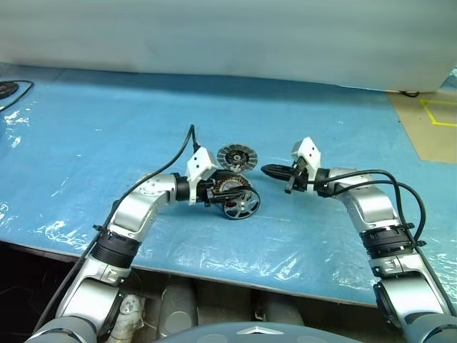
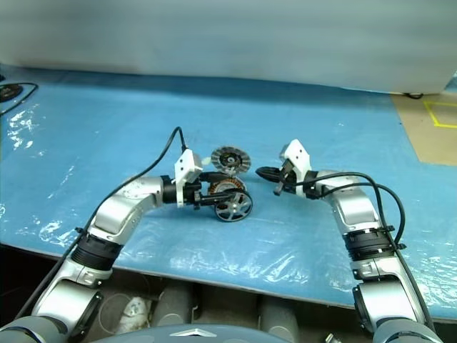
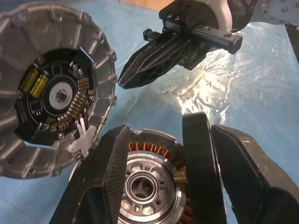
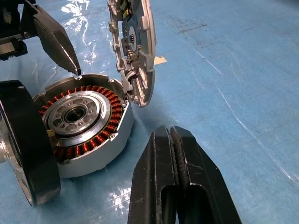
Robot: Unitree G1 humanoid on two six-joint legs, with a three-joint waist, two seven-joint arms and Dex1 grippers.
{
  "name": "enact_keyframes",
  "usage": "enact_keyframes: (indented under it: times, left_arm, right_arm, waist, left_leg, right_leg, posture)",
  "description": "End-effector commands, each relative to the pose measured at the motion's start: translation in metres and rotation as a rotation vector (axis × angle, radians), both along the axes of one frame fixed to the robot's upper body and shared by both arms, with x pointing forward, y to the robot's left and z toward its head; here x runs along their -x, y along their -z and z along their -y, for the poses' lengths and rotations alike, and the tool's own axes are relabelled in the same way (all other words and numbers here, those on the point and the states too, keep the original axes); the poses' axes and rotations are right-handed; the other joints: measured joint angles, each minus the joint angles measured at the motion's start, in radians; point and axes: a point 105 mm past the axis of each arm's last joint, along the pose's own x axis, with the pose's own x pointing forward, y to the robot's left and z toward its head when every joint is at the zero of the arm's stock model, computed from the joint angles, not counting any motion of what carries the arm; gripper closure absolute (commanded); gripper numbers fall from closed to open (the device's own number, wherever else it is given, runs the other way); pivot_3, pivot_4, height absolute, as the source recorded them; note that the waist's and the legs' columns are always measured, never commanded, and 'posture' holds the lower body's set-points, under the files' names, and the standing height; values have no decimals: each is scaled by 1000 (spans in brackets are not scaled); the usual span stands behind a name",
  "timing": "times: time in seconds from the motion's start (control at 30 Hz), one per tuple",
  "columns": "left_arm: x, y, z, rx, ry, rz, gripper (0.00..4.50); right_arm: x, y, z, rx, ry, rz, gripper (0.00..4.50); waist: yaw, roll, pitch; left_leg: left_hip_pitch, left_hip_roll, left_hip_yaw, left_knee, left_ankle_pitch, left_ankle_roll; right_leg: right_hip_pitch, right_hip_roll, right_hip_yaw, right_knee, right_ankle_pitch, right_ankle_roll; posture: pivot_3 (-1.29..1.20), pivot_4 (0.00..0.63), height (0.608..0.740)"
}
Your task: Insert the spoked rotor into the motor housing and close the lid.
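Left gripper (image 1: pixel 218 191) jaws apart above copper-wound round metal motor housing (image 4: pixel 84 121) on blue bench (image 1: pixel 107 128). Black-rimmed silver spoked rotor (image 1: pixel 240 205) propped on edge against near side, not yet seated; grey ribbed lid (image 1: pixel 235 156) upright just beyond. Right gripper (image 1: pixel 275 171) jaws together, empty, parked right.

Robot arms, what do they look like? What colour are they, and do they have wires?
Both arms are shiny silver-grey tubes with black rings at the joints. Each wrist carries a white boxy block. The left gripper and the right gripper each have two black fingers, long, ribbed and pointed at the tips. Black cables loop out along both arms.
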Motion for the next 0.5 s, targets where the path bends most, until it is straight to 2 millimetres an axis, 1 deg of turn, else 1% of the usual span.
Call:
enact_keyframes:
  times: [0.03,0.13,0.17,0.23,0.27,0.4,0.43,0.5]
  left_arm:
    - [0,5,-2,-17,-10,-40,1562]
    - [6,5,1,12,7,-96,1562]
    - [7,5,1,23,9,-124,1735]
    - [11,6,1,23,23,-158,2140]
    - [12,7,0,27,27,-171,2426]
    - [13,1,0,76,18,-199,3849]
    - [13,0,0,82,14,-202,4081]
    - [12,-2,-1,95,8,-210,4085]
  right_arm:
    - [1,-16,-1,-11,-9,70,4500]
    - [1,-14,-2,-4,-11,70,4500]
    - [1,-13,-2,-3,-11,71,4500]
    - [0,-13,-3,1,-11,75,4500]
    - [0,-13,-3,4,-11,79,4500]
    - [-2,-13,-3,8,-7,88,4500]
    - [-3,-13,-3,9,-6,90,4500]
    - [-3,-13,-3,10,-6,91,4500]
  waist:
    - [0,0,0]
    - [1,0,0]
    - [1,0,0]
    - [1,0,0]
    - [1,0,0]
    - [1,0,0]
    - [1,0,0]
    - [1,0,0]
  left_leg:
    - [0,0,0,0,0,0]
    - [1,0,0,0,0,0]
    - [1,0,0,0,0,0]
    - [1,0,0,0,0,0]
    - [1,0,0,0,0,0]
    - [1,0,0,0,0,0]
    - [2,0,0,0,0,0]
    - [2,0,0,0,0,0]
  right_leg:
    - [0,0,0,0,0,0]
    - [1,-1,0,0,0,0]
    - [2,-1,0,0,0,0]
    - [2,-1,0,0,0,0]
    - [2,-1,0,0,0,0]
    - [2,-1,0,0,0,0]
    - [2,-1,0,0,0,0]
    - [2,-1,0,0,0,0]
  posture:
    - [0,150,740]
    - [0,150,740]
    - [0,150,740]
    - [0,150,740]
    - [0,150,740]
    - [0,150,740]
    - [0,150,740]
    - [0,150,740]
